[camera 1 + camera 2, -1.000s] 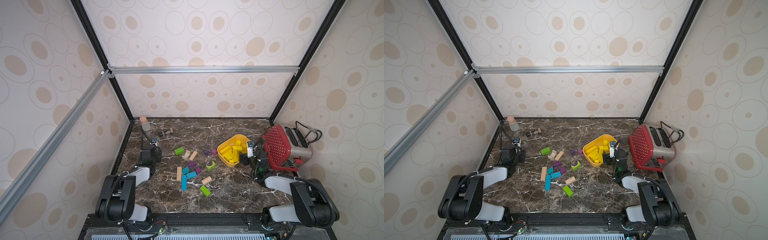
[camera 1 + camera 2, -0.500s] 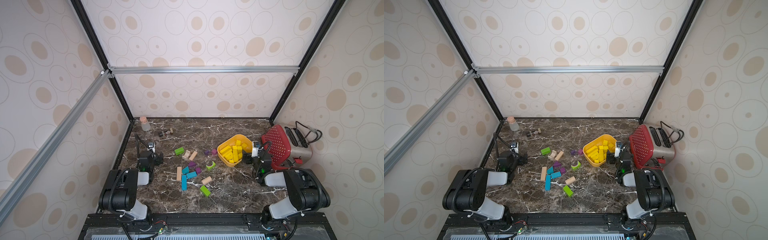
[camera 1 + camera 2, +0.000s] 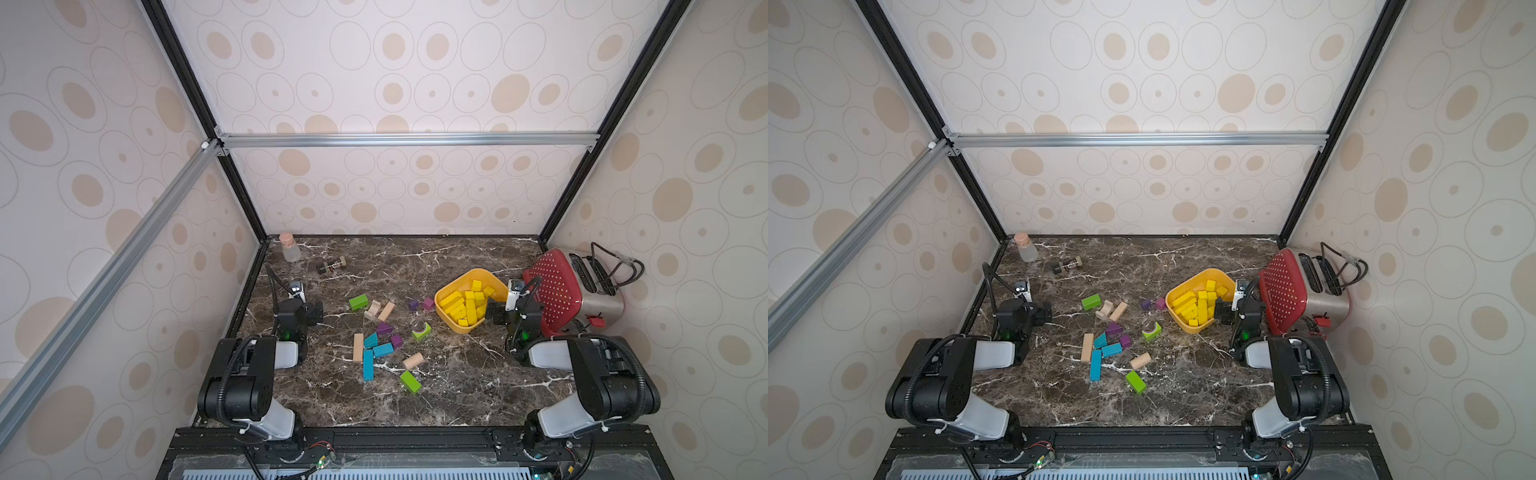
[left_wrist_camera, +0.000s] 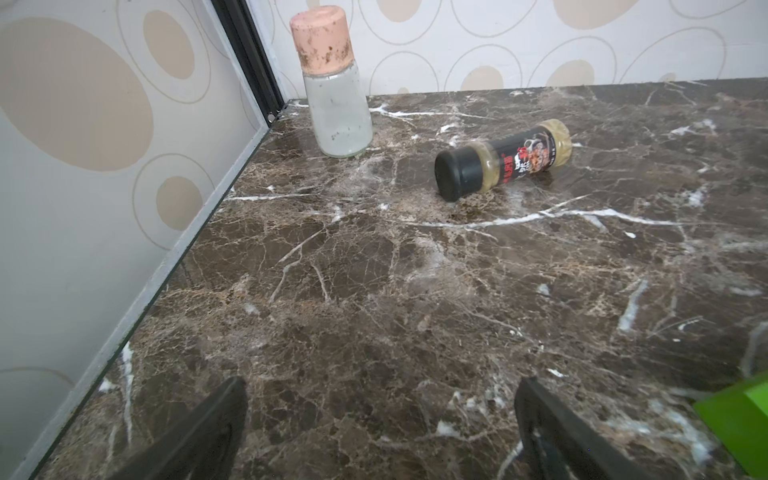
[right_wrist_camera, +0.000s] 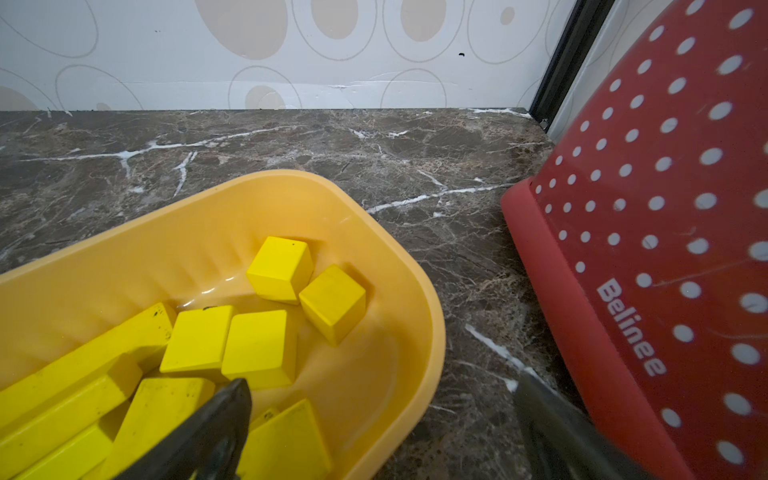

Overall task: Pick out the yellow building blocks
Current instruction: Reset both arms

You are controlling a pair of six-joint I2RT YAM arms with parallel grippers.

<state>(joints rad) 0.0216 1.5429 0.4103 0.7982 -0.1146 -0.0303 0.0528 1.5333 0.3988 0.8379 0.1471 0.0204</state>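
Left end effector (image 4: 380, 390) and right end effector (image 5: 382, 390) just popped wide open, empty, arms pulled back. Yellow blocks (image 3: 465, 305) all in bowl (image 3: 461, 328), looks done.

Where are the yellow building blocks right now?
In both top views the yellow building blocks lie piled inside the orange-yellow bowl, right of centre, beside the red toaster.

Dark brown marble-look table top (image 4: 374, 291), white veins, smooth with a faint sheen. Yellow building blocks (image 5: 262, 349): painted wood by the look, satin finish, a few dark scuffs on the edges. Glossy moulded plastic for the orange-yellow bowl (image 5: 199, 249), duller white-dotted red plastic for the toaster's side. Brushed metal toaster (image 3: 602, 305). Bare unpainted wood on the tan blocks (image 3: 358, 347) — and a clear glass shaker (image 4: 338, 116), speckled pink cap.
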